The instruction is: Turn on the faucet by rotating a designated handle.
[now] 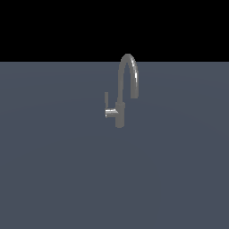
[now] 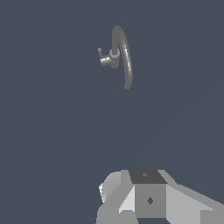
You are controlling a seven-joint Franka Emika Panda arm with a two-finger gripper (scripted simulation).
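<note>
The faucet [image 1: 120, 109] is a small grey metal tap standing upright on the flat grey surface, with a tall arched spout [image 1: 130, 67]. The handle [image 1: 107, 107] is a thin L-shaped lever: a short stub off the body toward the exterior view's left, ending in a slim upright bar. In the wrist view the faucet [image 2: 121, 52] is seen from above, far off, with the handle [image 2: 103, 58] beside it. Only the grey and white body of my gripper [image 2: 148, 199] shows at the picture's edge. Its fingers are hidden. The arm does not show in the exterior view.
A plain grey-blue surface [image 1: 58, 170] stretches around the faucet on all sides. A black background lies behind it. No other objects are visible.
</note>
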